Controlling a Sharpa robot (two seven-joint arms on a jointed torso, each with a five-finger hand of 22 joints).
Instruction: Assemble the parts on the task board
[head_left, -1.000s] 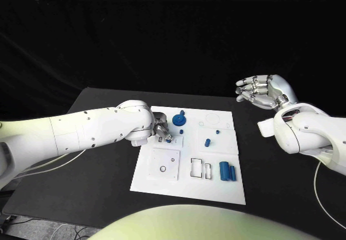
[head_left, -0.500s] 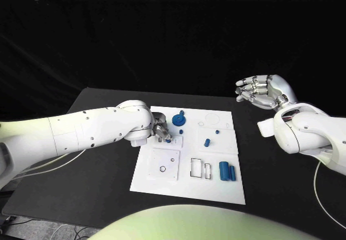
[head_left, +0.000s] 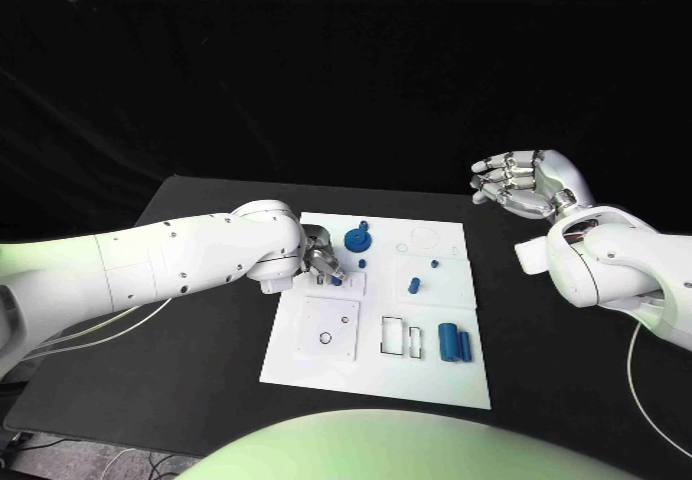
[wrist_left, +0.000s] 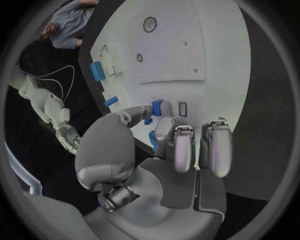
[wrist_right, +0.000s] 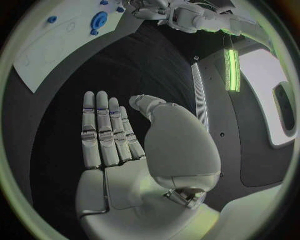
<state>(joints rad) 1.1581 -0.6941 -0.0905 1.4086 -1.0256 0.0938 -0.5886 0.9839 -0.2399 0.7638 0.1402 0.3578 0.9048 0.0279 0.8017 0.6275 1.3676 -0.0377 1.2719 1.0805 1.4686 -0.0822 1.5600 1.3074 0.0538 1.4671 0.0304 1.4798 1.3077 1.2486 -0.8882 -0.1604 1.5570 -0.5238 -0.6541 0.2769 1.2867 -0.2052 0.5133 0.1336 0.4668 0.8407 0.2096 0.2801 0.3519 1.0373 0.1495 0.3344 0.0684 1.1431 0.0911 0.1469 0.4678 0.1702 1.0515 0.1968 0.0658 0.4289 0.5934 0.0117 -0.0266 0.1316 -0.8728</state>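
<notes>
From the head camera I saw the left arm (head_left: 173, 262) reaching in across the table (head_left: 188, 360), its forearm lying low and its left hand (head_left: 320, 262) turned down over the upper left part of the task board (head_left: 378, 375). The fingertips met on a small blue part (head_left: 336, 281) above the board's surface — a pinch, as far as I could read it. Just beyond the hand stood a round blue part (head_left: 356, 239), and further along the board a small blue peg (head_left: 414, 285). Two blue blocks (head_left: 456, 342) lay side by side near the board's right edge, beside empty rectangular slots. The right hand (head_left: 526, 184) was held up in the air well off the board, past its far right corner, palm facing the camera, fingers loosely curled with nothing in them.

On the left wrist camera I had the left hand (wrist_left: 169, 150) from behind: thumb and one finger closed on the small blue part (wrist_left: 156, 107) against the white board (wrist_left: 212, 60), the other fingers extended alongside. The blue blocks (wrist_left: 97, 70) showed farther off.

The right wrist camera gave me the right hand (wrist_right: 125, 145) with fingers straight and pressed together, thumb apart — holding nothing, above bare black table (wrist_right: 125, 65). The board (wrist_right: 50, 50) and the round blue part (wrist_right: 99, 21) sat well away from it.
</notes>
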